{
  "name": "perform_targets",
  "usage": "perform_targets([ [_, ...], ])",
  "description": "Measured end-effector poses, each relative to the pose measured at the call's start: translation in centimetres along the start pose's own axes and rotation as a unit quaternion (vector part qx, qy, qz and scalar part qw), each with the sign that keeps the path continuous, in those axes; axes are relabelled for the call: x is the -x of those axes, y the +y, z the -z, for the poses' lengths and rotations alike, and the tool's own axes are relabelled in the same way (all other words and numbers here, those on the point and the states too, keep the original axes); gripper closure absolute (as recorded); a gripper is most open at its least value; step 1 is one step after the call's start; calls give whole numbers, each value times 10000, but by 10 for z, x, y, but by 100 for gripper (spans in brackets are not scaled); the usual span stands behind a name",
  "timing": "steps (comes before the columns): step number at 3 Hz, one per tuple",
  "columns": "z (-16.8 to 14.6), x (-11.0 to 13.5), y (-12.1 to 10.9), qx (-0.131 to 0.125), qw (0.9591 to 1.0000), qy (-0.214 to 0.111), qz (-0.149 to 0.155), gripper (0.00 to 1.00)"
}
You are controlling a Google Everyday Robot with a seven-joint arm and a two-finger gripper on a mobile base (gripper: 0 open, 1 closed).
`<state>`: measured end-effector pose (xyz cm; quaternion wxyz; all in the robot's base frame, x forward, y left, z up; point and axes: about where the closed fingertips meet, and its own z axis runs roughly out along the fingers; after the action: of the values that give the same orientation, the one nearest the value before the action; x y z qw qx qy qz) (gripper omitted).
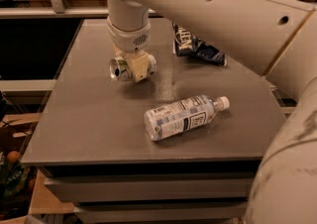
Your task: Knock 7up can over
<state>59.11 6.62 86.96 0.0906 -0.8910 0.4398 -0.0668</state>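
Seemingly the 7up can [118, 68] is tipped on its side at the gripper [137, 67], poking out to its left; grip state can't be told, so make sure the can is down and let go, then lift straight up without rolling it off the table [99, 134].

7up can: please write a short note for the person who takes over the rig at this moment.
Gripper: low over the back left of the grey table, covering the middle of the can in the camera view.
Small white-and-green aluminium 7up can: on its side, silver end toward the camera.
Clear plastic water bottle: on its side, nearer the front. Dark blue chip bag: at the back.
Done: the gripper is at the can; whether it is holding it can't be told.
Left: probably only to make sure the can is down and let go, lift the arm away and confirm.
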Motion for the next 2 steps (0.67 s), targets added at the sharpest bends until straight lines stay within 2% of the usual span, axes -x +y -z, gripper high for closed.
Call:
perform_targets([
  [2, -6, 6, 0, 108, 9998, -130, 41, 12],
])
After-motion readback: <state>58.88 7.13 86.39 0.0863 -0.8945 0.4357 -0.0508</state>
